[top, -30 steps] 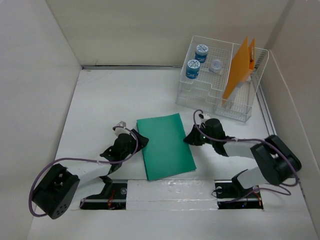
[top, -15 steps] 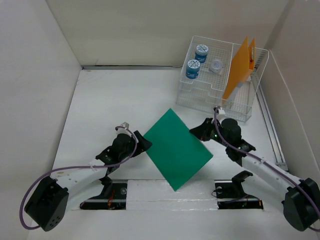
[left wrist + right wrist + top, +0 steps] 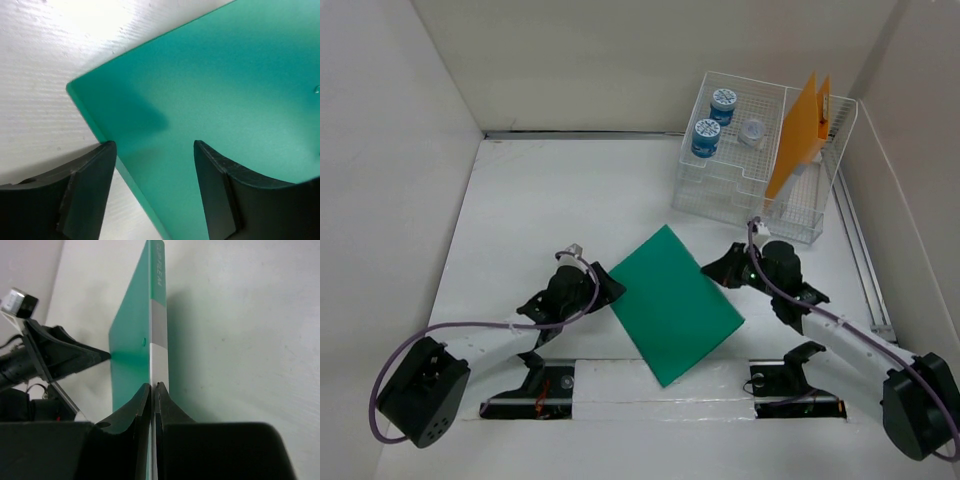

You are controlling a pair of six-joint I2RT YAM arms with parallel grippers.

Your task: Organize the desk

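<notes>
A green folder (image 3: 675,300) is tipped up off the white desk (image 3: 570,200), turned diagonally between the two arms. My right gripper (image 3: 725,272) is shut on the middle of its upper-right edge. In the right wrist view the fingers (image 3: 154,386) pinch the folder's thin grey-and-green edge (image 3: 159,315). My left gripper (image 3: 610,290) is at the folder's left corner. In the left wrist view its jaws (image 3: 152,150) stand open, and the green sheet (image 3: 225,90) with its edge runs between them without being pinched.
A white wire-mesh organizer (image 3: 720,205) stands at the back right. It holds two blue-lidded jars (image 3: 706,137), a small clear pot (image 3: 752,130) and an upright orange folder (image 3: 800,140). Off-white walls close in the left, back and right.
The green folder lay flat a second ago. The right gripper has closed on it, lifted its right side and swung it diagonal. The left gripper has opened wider at its left corner.
</notes>
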